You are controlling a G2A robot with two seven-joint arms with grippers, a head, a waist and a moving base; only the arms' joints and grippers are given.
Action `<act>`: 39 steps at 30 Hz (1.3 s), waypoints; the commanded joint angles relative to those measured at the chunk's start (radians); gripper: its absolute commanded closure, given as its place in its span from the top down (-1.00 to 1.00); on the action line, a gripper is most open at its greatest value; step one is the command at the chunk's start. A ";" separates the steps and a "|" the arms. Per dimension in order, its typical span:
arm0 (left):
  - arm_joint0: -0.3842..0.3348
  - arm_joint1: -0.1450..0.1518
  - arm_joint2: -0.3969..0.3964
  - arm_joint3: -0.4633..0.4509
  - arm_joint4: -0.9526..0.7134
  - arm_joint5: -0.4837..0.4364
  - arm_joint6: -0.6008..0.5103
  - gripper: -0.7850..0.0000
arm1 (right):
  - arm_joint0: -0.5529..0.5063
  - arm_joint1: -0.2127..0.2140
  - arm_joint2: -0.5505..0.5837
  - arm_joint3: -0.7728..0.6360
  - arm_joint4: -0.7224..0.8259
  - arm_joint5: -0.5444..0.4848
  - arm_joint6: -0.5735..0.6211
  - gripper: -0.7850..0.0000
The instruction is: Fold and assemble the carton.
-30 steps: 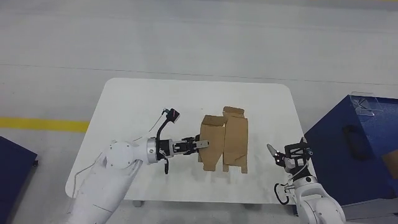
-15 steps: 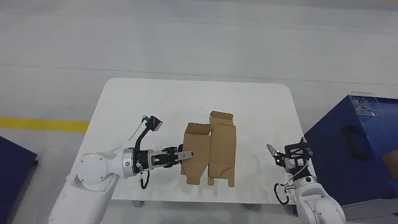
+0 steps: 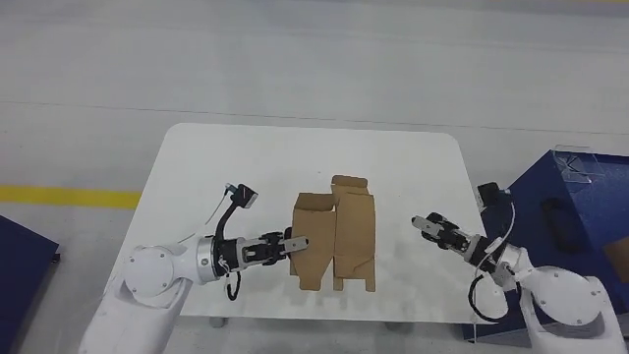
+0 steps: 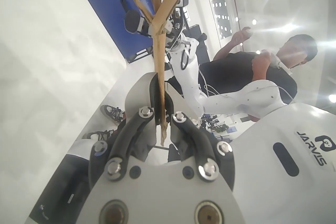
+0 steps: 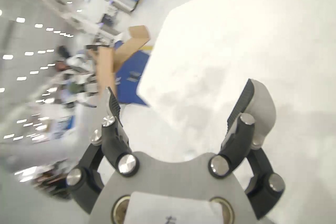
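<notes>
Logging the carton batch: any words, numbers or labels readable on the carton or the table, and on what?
Brown cardboard carton: no print shows.
White table: none.
White sticker at the base of the right gripper: a mark, cut off, unreadable.

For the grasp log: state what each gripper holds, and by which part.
Left gripper clamps the carton by one side edge. Right gripper holds nothing.
</notes>
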 commanded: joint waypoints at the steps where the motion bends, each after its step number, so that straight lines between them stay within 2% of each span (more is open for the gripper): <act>1: -0.002 0.002 0.001 0.003 -0.002 0.004 0.010 -1.00 | 0.101 0.008 -0.038 0.100 0.229 0.098 0.266 1.00; 3: -0.004 0.002 0.007 0.009 -0.015 0.021 0.020 -1.00 | 0.174 0.011 -0.082 0.180 0.274 0.126 0.340 1.00; 6: -0.013 0.002 0.013 0.027 -0.080 0.064 0.018 -1.00 | 0.236 0.008 -0.174 0.253 0.283 0.123 0.367 1.00; 7: -0.016 0.002 0.014 0.034 -0.100 0.081 0.028 -1.00 | 0.251 0.006 -0.202 0.267 0.289 0.123 0.370 0.90; 8: -0.020 0.001 0.020 0.035 -0.108 0.086 0.023 -1.00 | 0.264 0.004 -0.226 0.276 0.296 0.122 0.372 0.46; 10: -0.024 0.002 0.028 0.045 -0.110 0.088 0.022 -1.00 | 0.283 0.001 -0.262 0.286 0.299 0.111 0.352 -0.04; 14: -0.022 0.002 0.046 0.045 -0.126 0.086 0.033 -1.00 | 0.296 -0.003 -0.313 0.271 0.292 0.083 0.301 -0.19; 15: -0.021 0.002 0.050 0.045 -0.119 0.086 0.042 -1.00 | 0.297 -0.003 -0.321 0.267 0.294 0.080 0.290 -0.53; 16: -0.018 0.001 0.054 0.045 -0.134 0.087 0.047 -1.00 | 0.297 -0.004 -0.328 0.264 0.298 0.078 0.278 -1.00; 18: -0.019 0.002 0.056 0.047 -0.149 0.087 0.043 -1.00 | 0.296 -0.004 -0.334 0.250 0.283 0.057 0.236 -1.00; 20: -0.015 0.003 0.057 0.053 -0.165 0.091 0.040 -1.00 | 0.269 -0.003 -0.324 0.216 0.187 -0.003 0.103 -1.00; 22: -0.014 0.004 0.053 0.065 -0.199 0.100 0.029 -0.97 | 0.238 -0.004 -0.348 0.181 0.194 0.003 0.089 -1.00; 23: -0.016 0.005 0.050 0.070 -0.195 0.096 0.028 -0.52 | 0.234 -0.003 -0.349 0.173 0.195 0.007 0.089 -1.00; 24: -0.015 0.006 0.049 0.075 -0.194 0.094 0.029 -0.22 | 0.229 -0.002 -0.349 0.165 0.194 0.005 0.088 -1.00; 25: -0.014 0.007 0.049 0.079 -0.198 0.094 0.030 0.25 | 0.223 -0.001 -0.350 0.159 0.196 0.003 0.090 -1.00; 26: -0.012 0.008 0.047 0.083 -0.205 0.093 0.032 1.00 | 0.219 0.000 -0.350 0.154 0.196 0.000 0.093 -1.00; 30: 0.004 0.015 0.004 0.091 -0.226 0.076 0.042 1.00 | 0.206 0.007 -0.324 0.142 0.237 0.003 0.107 -1.00; 34: 0.038 0.035 -0.103 0.104 -0.195 0.068 0.054 1.00 | 0.197 0.016 -0.277 0.141 0.287 0.041 0.137 -1.00; 39: 0.091 0.057 -0.210 0.114 -0.122 0.051 0.070 1.00 | 0.197 0.016 -0.277 0.141 0.287 0.041 0.137 -1.00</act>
